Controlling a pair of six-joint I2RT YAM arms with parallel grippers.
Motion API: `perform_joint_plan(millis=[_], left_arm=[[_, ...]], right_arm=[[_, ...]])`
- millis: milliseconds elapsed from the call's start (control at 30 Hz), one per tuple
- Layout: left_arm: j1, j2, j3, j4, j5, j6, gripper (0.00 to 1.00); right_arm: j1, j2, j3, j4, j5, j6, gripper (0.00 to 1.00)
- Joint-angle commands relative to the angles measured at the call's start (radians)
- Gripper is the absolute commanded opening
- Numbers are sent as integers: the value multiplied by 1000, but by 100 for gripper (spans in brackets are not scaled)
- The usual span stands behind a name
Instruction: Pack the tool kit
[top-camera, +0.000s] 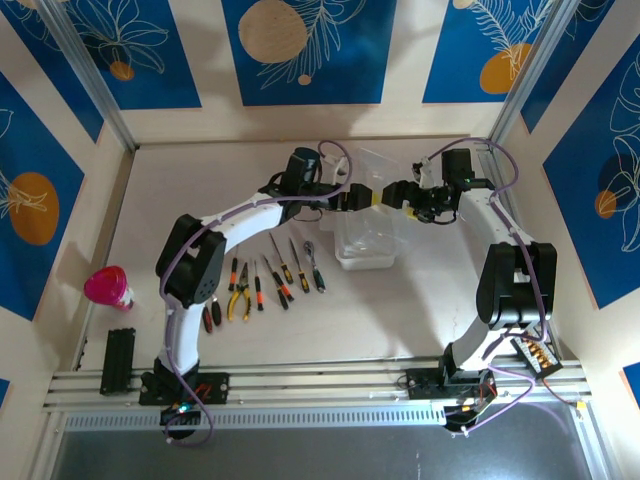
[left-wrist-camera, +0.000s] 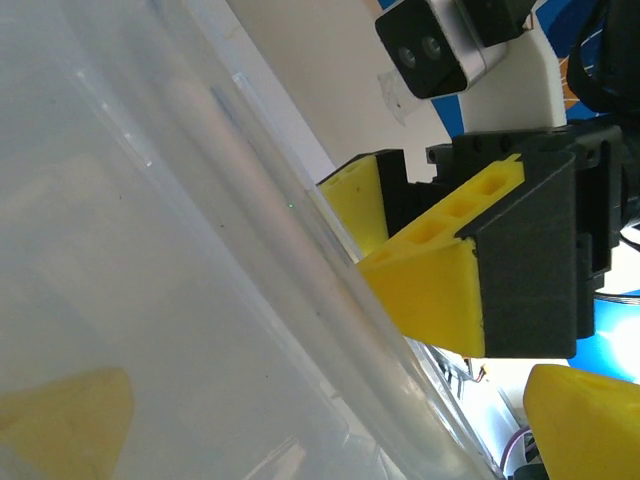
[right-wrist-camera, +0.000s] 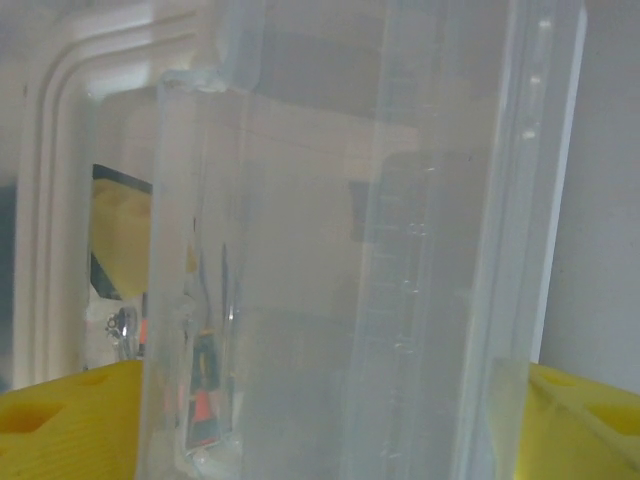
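Observation:
The clear plastic box (top-camera: 365, 245) stands mid-table with its lid (top-camera: 375, 165) raised behind it. My left gripper (top-camera: 362, 197) and right gripper (top-camera: 398, 195) meet over the box's far rim, nose to nose. In the left wrist view my left gripper (left-wrist-camera: 330, 430) is open astride the clear wall (left-wrist-camera: 200, 250), facing the right gripper (left-wrist-camera: 385, 235). My right gripper (right-wrist-camera: 330, 420) is open, with a clear plastic panel (right-wrist-camera: 350, 250) between its fingers. The tools lie in a row left of the box: red pliers (top-camera: 212, 315), yellow pliers (top-camera: 238, 300), screwdrivers (top-camera: 283, 270), ratchet (top-camera: 316, 268).
A pink cup (top-camera: 108, 287) and a black block (top-camera: 118, 350) sit at the near left. A small tray of parts (top-camera: 532, 352) lies by the right arm's base. An aluminium rail (top-camera: 320, 385) runs along the near edge. Walls close in on three sides.

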Motion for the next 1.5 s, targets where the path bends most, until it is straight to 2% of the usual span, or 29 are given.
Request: perform_joint_plan(millis=[0,100,467,633,1133,1333,1467], left_arm=[[-18,13,42,-10,12,13,100],[-21,17,45,-4,12,10,100],[-28,23,73,-4,15,-2,100],[-32,34,102,-15,17,-4,100],[-35,51,187,-66,23,-1,100],[-35,52,209,-80,23,5,100],[-38,61,219,-79,30,-1,100]], right_arm=[[-1,-41,33,-24,-3,-18,94],[-8,-59,47,-53,33,-20,100],[-18,-198,49,-134,162,-30,99],[21,-283,8,-163,250,-66,99],[380,-527,-191,-140,627,-195,99],[525,-515,-216,-104,858,-220,99],[589,-475,-222,-66,949,-234,99]])
